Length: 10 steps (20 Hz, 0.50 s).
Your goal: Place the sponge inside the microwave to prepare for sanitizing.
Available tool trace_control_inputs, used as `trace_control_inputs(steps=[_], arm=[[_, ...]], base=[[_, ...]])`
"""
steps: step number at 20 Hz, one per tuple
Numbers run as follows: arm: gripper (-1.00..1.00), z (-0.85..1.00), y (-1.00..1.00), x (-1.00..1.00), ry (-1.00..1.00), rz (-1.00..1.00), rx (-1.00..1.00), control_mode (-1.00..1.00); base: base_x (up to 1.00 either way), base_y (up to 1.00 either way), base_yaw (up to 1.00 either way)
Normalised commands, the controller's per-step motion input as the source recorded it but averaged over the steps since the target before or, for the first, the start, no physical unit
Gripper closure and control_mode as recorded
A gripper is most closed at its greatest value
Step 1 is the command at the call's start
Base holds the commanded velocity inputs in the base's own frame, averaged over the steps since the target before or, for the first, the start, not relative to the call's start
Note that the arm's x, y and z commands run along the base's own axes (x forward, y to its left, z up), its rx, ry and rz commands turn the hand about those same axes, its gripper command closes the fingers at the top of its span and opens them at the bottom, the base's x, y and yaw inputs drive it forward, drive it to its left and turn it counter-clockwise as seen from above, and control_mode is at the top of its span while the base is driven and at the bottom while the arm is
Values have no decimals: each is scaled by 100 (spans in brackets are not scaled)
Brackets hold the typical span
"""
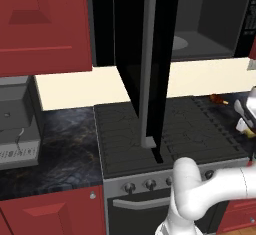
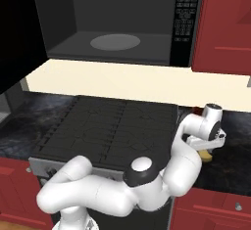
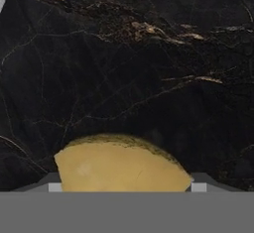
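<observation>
The gripper (image 3: 124, 187) hangs low over the dark counter (image 3: 124, 53), right of the stove (image 2: 112, 126). One yellow sponge (image 3: 121, 167) sits between the two fingertips (image 3: 54, 187), each touching a side; it looks clasped, though the tips barely show. Open counter lies all round it. Farther back and above, the one microwave (image 2: 122, 23) stands open, its door (image 1: 145, 59) swung wide over the stove, the grey cavity and single turntable (image 2: 115, 41) bare.
</observation>
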Motion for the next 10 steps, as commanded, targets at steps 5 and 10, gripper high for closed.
trace_control_inputs(steps=[5, 10], arm=[[100, -17, -12, -5, 6, 0, 0, -100], [100, 1, -2, -24, 0, 0, 2, -100]], base=[[0, 0, 0], [0, 0, 0]])
